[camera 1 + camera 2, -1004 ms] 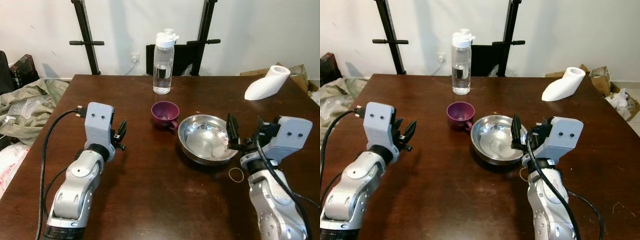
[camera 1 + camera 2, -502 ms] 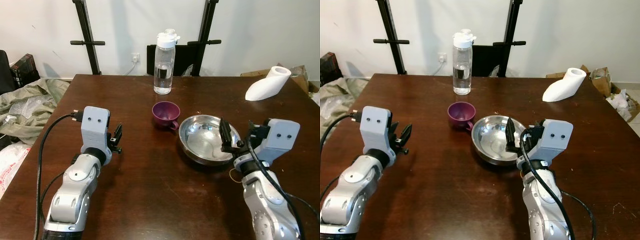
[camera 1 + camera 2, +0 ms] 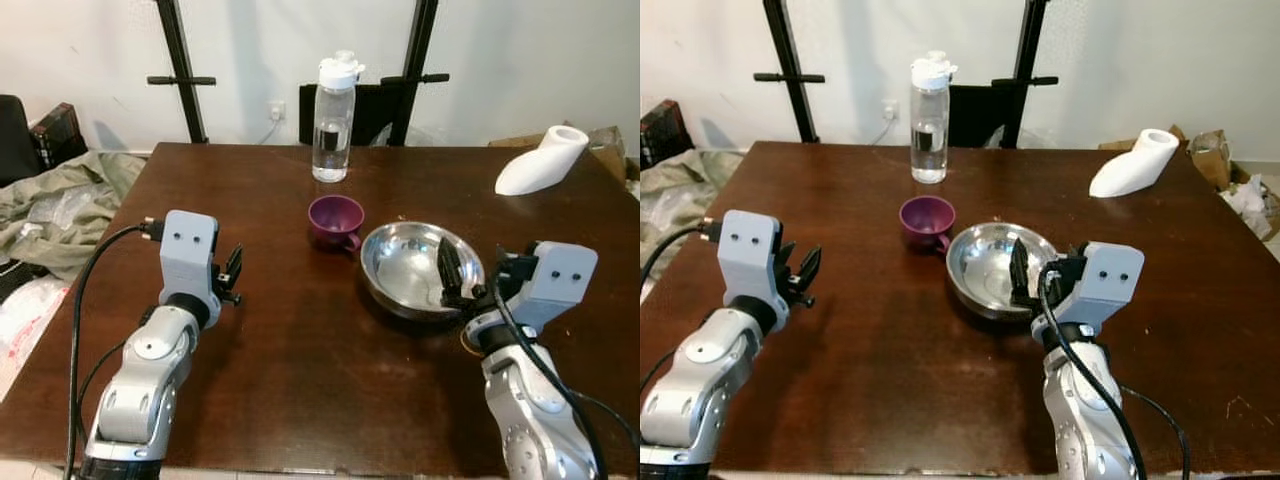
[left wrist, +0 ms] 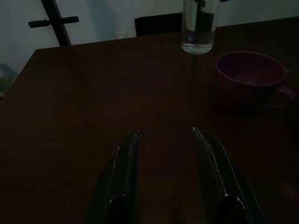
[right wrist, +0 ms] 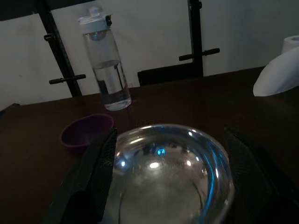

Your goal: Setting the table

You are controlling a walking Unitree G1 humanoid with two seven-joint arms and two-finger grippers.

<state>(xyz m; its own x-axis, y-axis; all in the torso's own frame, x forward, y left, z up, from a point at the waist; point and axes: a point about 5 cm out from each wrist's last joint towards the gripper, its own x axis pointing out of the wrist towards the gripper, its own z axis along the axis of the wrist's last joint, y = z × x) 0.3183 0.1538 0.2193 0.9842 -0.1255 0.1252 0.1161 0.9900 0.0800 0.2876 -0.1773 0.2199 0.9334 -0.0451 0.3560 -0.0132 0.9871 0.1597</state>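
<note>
A shiny steel bowl (image 3: 405,258) sits right of centre on the dark wooden table (image 3: 300,360). Just left of it stands a purple cup (image 3: 333,216), and a clear water bottle (image 3: 332,120) with a white cap stands behind that. My right gripper (image 5: 169,136) is open at the bowl's near right side, with one finger (image 3: 447,272) over the rim and the bowl (image 5: 163,172) lying ahead of the spread fingers. My left gripper (image 4: 165,131) is open and holds nothing. It hovers low over bare table, near and left of the cup (image 4: 250,74).
A white curved object (image 3: 540,160) lies at the table's far right corner. Two black stands and a dark chair (image 3: 375,105) are behind the far edge. Crumpled cloth and bags (image 3: 60,200) lie on the floor at the left. The table's near edge is in view.
The camera has drawn back, so the table's near edge now shows. My right gripper has shifted slightly left along the bowl's near side. The left gripper has pulled back a little.
</note>
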